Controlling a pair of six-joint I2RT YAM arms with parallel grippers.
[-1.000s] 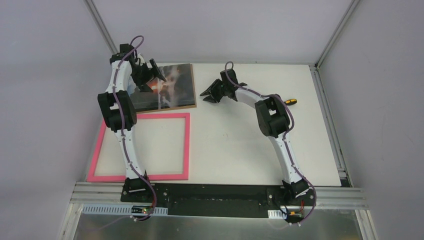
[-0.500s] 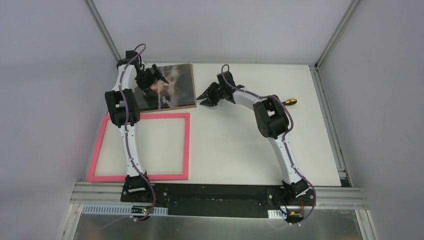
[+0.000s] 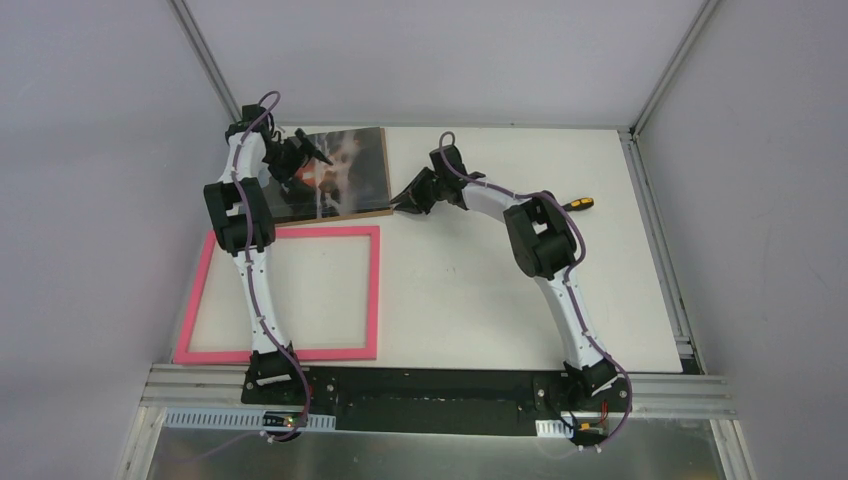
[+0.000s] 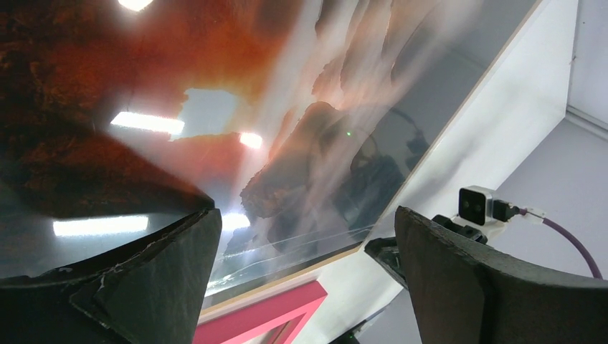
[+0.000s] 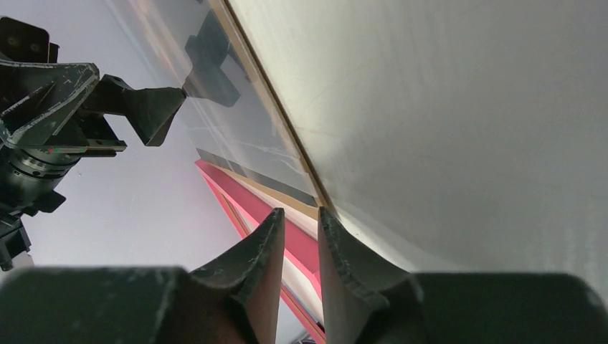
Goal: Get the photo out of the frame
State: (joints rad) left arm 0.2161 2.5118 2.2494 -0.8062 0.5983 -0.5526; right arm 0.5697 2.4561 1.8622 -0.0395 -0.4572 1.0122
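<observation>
The photo point(image 3: 345, 170), a dark sunset print on a brown board, lies flat at the back left of the table, out of the frame. The pink frame point(image 3: 375, 290) lies empty in front of it. My left gripper point(image 3: 303, 155) hovers open over the photo's left part; in the left wrist view the photo point(image 4: 287, 107) fills the space between its spread fingers point(image 4: 143, 279). My right gripper point(image 3: 403, 200) is at the photo's near right corner. In the right wrist view its fingers point(image 5: 272, 229) stand almost together, nothing between them, tips at the board's corner point(image 5: 317, 204).
A yellow and black screwdriver point(image 3: 580, 203) lies at the back right, behind my right arm. The frame's corner shows in the left wrist view point(image 4: 265, 315) and the right wrist view point(image 5: 244, 197). The white table ends at metal rails at the right and front.
My right gripper has moved left to the photo's near right corner and its jaws have narrowed. My left gripper has shifted slightly over the photo. The photo and frame have not moved.
</observation>
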